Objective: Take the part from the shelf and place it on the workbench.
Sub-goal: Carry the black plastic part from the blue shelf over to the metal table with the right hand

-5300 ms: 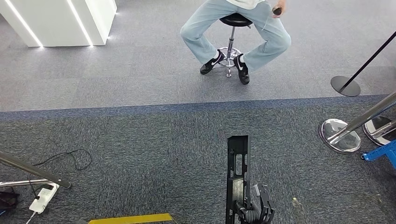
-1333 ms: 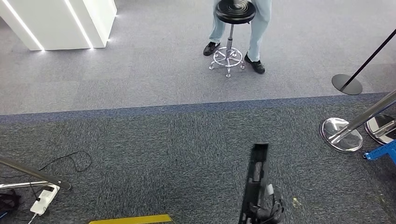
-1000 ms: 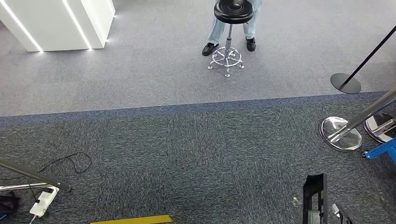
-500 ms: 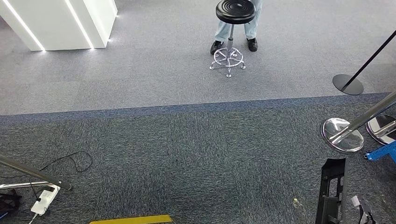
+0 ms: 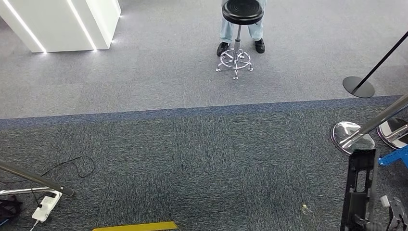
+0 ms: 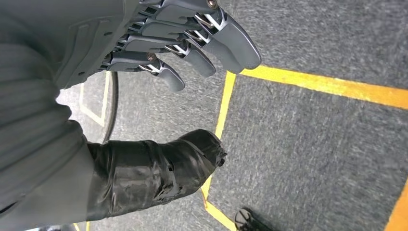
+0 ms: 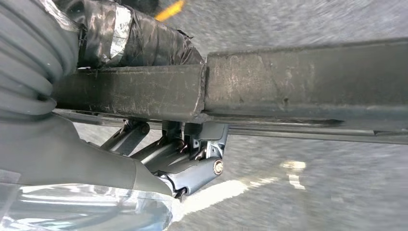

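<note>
We are gripping the long black part [image 5: 358, 190] near its lower end in our right hand [image 7: 159, 139], carrying it above the carpet [image 5: 192, 163]. It looks stiff and end-heavy, so hold firmly. Our left hand [image 6: 159, 43] is hanging empty, fingers apart.

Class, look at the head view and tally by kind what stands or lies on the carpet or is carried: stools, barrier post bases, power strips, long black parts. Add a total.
Stool: 1
Barrier post bases: 3
Power strip: 1
Long black part, held by the right hand: 1
Total: 6
</note>
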### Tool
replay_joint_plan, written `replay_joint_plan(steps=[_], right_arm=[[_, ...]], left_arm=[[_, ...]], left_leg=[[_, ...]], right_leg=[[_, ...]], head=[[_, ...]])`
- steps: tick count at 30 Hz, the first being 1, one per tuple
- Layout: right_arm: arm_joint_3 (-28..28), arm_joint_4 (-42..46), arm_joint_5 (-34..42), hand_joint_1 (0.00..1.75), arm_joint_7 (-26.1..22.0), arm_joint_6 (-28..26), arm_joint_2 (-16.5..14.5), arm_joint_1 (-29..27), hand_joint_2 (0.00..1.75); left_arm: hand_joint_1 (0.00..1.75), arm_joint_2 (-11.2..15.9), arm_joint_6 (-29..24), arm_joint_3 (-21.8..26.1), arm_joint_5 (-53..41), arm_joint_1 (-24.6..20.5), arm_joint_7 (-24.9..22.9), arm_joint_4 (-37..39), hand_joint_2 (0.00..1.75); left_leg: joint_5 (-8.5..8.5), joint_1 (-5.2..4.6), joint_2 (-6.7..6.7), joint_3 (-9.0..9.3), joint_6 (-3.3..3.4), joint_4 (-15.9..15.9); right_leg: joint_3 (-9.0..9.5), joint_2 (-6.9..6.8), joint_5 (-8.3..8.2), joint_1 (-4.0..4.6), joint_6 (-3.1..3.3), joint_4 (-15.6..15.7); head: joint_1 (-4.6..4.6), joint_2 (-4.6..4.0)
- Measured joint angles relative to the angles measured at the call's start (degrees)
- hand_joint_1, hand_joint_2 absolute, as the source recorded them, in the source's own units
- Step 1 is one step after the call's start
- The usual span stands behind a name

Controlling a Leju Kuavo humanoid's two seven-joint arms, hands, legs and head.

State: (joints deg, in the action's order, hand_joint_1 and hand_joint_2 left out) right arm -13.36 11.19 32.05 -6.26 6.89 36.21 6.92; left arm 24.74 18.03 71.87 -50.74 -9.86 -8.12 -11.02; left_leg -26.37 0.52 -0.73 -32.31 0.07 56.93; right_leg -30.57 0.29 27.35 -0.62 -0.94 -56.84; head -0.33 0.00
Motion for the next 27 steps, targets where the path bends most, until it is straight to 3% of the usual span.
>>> replay_joint_plan(steps=[3,7,10,13,18,21,27], right_arm=[[0.42,0.01,0.05,1.75,-2.61,-0.74,2.12,0.39,1.75],[2.4,0.98,-0.32,1.75,0.47,0.94,8.22,0.7,1.75],[5.86,4.0,-7.52,1.75,3.61,3.37,15.12,-0.15,1.75],[13.61,9.19,-19.12,1.75,7.02,6.53,19.8,-2.33,1.75],[32.27,25.31,-38.11,1.75,15.84,19.35,22.17,-2.59,1.75],[42.51,35.37,-40.42,1.75,20.53,24.59,22.92,-0.4,1.75],[56.13,51.37,-39.23,1.75,23.33,28.45,23.79,1.07,1.75]], left_arm=[[0.0,0.29,-0.24,0.47,0.98,0.0,-0.34,0.0,1.75],[0.0,0.42,0.25,0.54,1.0,0.02,0.5,0.0,1.75],[0.0,0.92,0.99,0.54,0.87,-0.02,1.6,-0.02,1.75],[0.0,1.27,1.39,0.55,0.9,-0.02,2.11,-0.04,1.75],[0.0,1.25,0.57,0.55,1.63,-0.28,2.63,-0.04,1.75],[0.0,1.25,-0.36,0.62,2.16,-0.39,2.73,-0.04,1.75],[0.0,0.94,-0.3,1.87,3.78,0.15,2.64,-0.04,1.75]], left_leg=[[0.0,-0.02,-0.01,-0.01,0.0,0.01],[0.02,-0.27,-0.1,-0.05,0.03,0.01],[0.03,-0.52,-0.15,-0.05,0.05,0.0],[0.01,-0.51,-0.22,-0.14,0.07,-0.01],[0.06,-0.86,-0.25,-0.34,0.14,-0.12],[0.35,-1.04,-0.62,-0.05,0.23,-0.18],[0.44,-0.95,-1.23,-0.19,0.25,-0.18]], right_leg=[[0.02,-0.02,0.0,-0.03,0.0,0.0],[-0.04,-0.09,0.02,-0.3,-0.03,-0.1],[-0.07,-0.1,0.1,-0.52,-0.16,-0.24],[-0.05,-0.13,0.13,-0.49,-0.21,-0.26],[-0.22,-0.13,0.15,-0.84,-0.24,-0.55],[-0.37,-0.54,0.21,-1.15,-0.29,-0.66],[-0.32,-1.15,0.34,-1.13,-0.25,-0.67]], head=[[0.01,0.0],[0.01,0.0],[0.01,0.0],[0.03,0.0],[0.01,0.0],[-0.02,0.0],[-0.01,0.0]])
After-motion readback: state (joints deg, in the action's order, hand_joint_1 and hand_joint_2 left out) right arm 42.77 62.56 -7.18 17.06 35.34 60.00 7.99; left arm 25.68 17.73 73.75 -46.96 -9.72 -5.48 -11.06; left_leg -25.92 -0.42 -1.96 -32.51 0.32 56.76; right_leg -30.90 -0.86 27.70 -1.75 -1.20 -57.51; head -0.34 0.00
